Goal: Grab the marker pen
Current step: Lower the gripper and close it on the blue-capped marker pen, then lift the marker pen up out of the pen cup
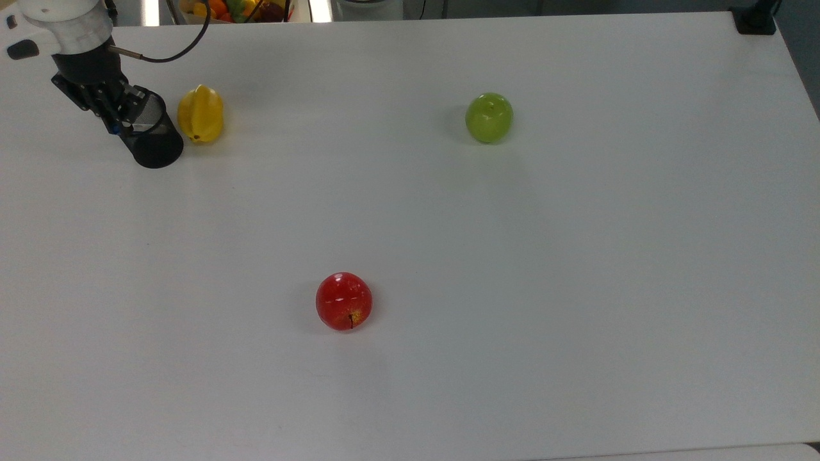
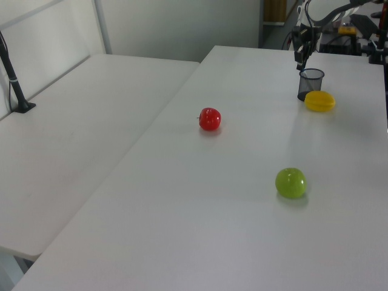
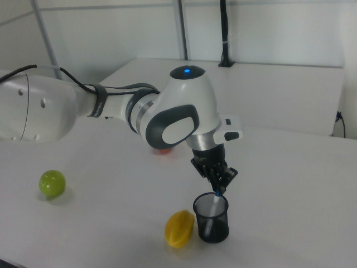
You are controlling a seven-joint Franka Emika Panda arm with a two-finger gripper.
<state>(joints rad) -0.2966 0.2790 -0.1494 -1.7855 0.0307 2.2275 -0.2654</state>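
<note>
The hand hangs straight above the black mesh cup, its fingers drawn narrow around the blue cap of the marker pen. In the right view the cap sits right at the fingertips, at the cup's rim, and the white barrel runs down inside the mesh, leaning a little toward 7 o'clock. The pen therefore lies directly below the hand, at 6 o'clock from it, and touches it at the cap.

In the top view the hand is over the cup's rim at the cup's 10 o'clock side, and a speck of blue marks the marker pen between the fingers. In the left view the hand stands at 11 o'clock of the cup.

The cup stands on the white counter. A yellow star fruit lies just beside it, at 2 o'clock from the cup in the top view and at 8 o'clock in the right view. A green apple lies well apart at 3 o'clock of the star fruit in the top view, and a red apple lies well apart at 5 o'clock.
</note>
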